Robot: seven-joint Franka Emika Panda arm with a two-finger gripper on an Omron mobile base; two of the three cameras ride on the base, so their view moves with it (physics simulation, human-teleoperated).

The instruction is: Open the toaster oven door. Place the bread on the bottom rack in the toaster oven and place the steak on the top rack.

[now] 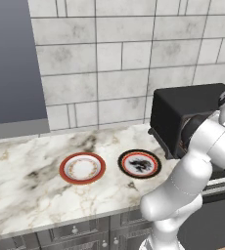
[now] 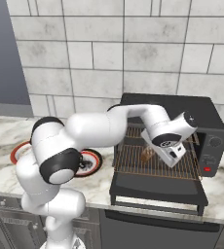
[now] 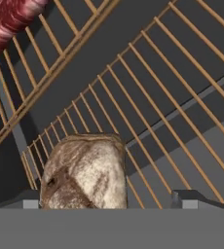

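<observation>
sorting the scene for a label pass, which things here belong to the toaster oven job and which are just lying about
Job:
- toaster oven, toaster oven door dropped open
- bread on the bottom rack, between the open hand's fingers
- steak on the top rack

Lying about:
- red-rimmed plate
- black-rimmed plate
- marble counter

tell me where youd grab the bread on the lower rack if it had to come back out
Grip the bread across its narrow sides, coming in through the open front: it lies lengthwise between the open gripper tips on the bottom rack, with the top rack limiting access from above.
</observation>
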